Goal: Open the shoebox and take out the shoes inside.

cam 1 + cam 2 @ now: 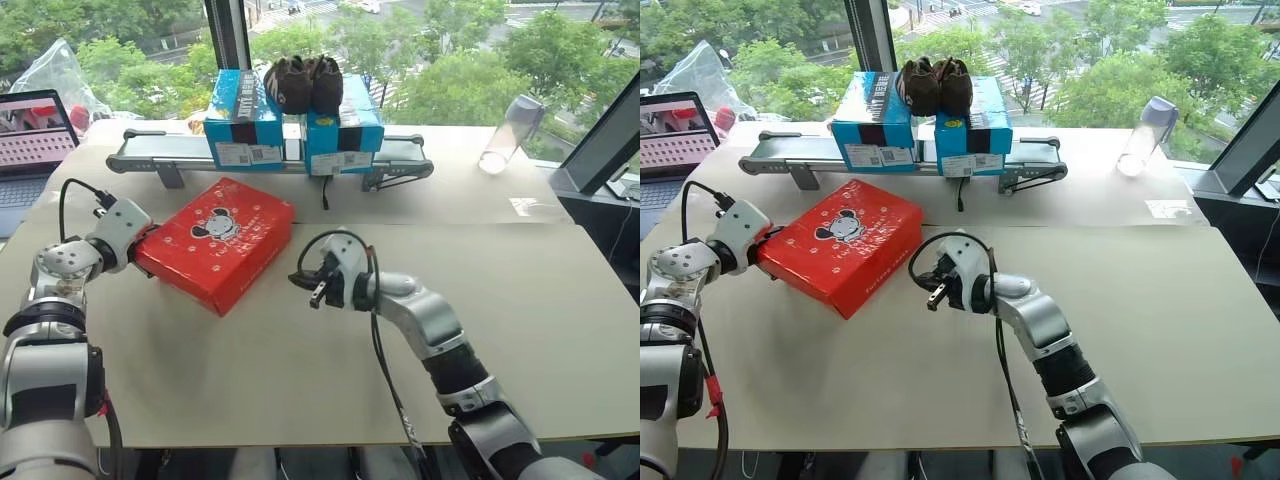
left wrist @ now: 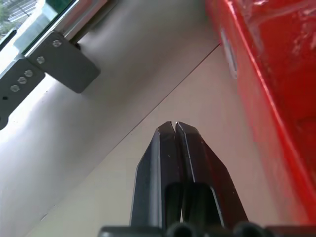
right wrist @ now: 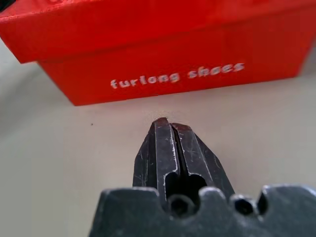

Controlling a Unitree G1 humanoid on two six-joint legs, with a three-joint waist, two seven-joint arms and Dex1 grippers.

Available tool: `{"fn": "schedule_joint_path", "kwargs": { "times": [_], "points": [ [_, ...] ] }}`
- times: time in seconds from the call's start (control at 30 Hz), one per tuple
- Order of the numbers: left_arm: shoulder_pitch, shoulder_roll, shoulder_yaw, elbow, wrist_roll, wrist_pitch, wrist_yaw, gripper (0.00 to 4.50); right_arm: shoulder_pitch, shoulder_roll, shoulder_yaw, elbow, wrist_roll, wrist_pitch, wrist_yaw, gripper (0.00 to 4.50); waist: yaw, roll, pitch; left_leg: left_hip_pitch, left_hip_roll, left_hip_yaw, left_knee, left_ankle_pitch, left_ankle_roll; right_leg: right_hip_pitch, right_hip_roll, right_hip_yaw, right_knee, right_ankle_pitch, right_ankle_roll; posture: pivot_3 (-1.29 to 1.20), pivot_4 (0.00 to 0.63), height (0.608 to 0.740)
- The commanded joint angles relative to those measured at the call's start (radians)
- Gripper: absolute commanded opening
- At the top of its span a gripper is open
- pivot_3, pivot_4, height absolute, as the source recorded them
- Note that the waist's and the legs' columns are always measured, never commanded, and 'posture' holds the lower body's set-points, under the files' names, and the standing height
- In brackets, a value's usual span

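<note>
Flat red cardboard shoebox (image 1: 218, 240), lid down, sat between both closed, empty grippers, left gripper (image 2: 174, 129) at its corner, right gripper (image 3: 167, 123) facing its long side; likely light, stiff, best lifted at lid's lip.

arms: mine, silver-grey shells, black joints | cables: black, looped at wrists | fingers (image 3: 165, 143): black, scuffed, paired

Shoebox (image 1: 215, 243) contents (lid closed) hidden
</note>
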Motion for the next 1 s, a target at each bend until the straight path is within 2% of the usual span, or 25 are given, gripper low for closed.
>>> {"fn": "schedule_joint_path", "kwargs": {
  "times": [0.03, 0.23, 0.4, 0.57, 0.67, 1.0],
  "points": [
    [0.035, -0.045, 0.014, -0.075, -0.062, -0.024, -0.125, 0.09, -0.016, 0.023, -0.006, 0.047, -0.028, -0.074, -0.014, 0.0, 0.006, 0.0, 0.0, 0.0, 0.0, 0.0, 0.0, 0.0, 0.0, 0.0, 0.0, 0.0, 0.0, 0.0, 0.0, 0.0, 0.15, 0.74],
    [0.16, -0.114, 0.025, -0.305, -0.174, 0.041, -0.27, 0.09, -0.053, 0.043, -0.027, 0.144, -0.067, -0.138, -0.039, 0.0, 0.008, 0.0, 0.0, 0.001, 0.0, 0.0, 0.0, 0.0, 0.0, 0.001, 0.0, 0.0, 0.0, 0.0, 0.0, 0.0, 0.15, 0.74],
    [0.298, -0.156, 0.024, -0.602, -0.258, 0.198, -0.27, 0.09, -0.061, 0.029, -0.039, 0.126, -0.067, -0.132, -0.028, 0.0, 0.004, 0.0, 0.0, 0.001, 0.0, -0.001, 0.0, 0.0, 0.0, 0.001, 0.0, 0.0, 0.001, 0.0, 0.0, 0.0, 0.15, 0.74],
    [0.45, -0.187, 0.003, -0.888, -0.31, 0.367, -0.246, 0.09, -0.02, -0.035, -0.03, -0.003, -0.047, -0.041, 0.019, 0.0, 0.006, 0.0, 0.0, 0.001, 0.0, -0.001, 0.002, 0.0, 0.0, 0.002, 0.0, 0.0, 0.001, 0.0, 0.0, 0.0, 0.15, 0.74],
    [0.55, -0.215, -0.017, -1.055, -0.334, 0.462, -0.22, 0.09, 0.038, -0.136, -0.023, -0.147, -0.031, 0.063, 0.062, 0.0, 0.007, 0.001, 0.0, 0.001, 0.0, -0.001, 0.002, 0.0, 0.0, 0.002, 0.0, 0.0, 0.001, 0.0, 0.0, 0.0, 0.15, 0.74],
    [0.726, -0.278, -0.039, -1.344, -0.376, 0.65, -0.122, 0.09, 0.216, -0.329, -0.108, -0.525, 0.047, 0.349, 0.055, 0.0, 0.004, 0.001, -0.001, 0.002, -0.001, -0.001, 0.002, 0.0, 0.0, 0.004, -0.001, 0.001, 0.0, -0.001, 0.001, 0.0, 0.15, 0.74]
  ]
}}
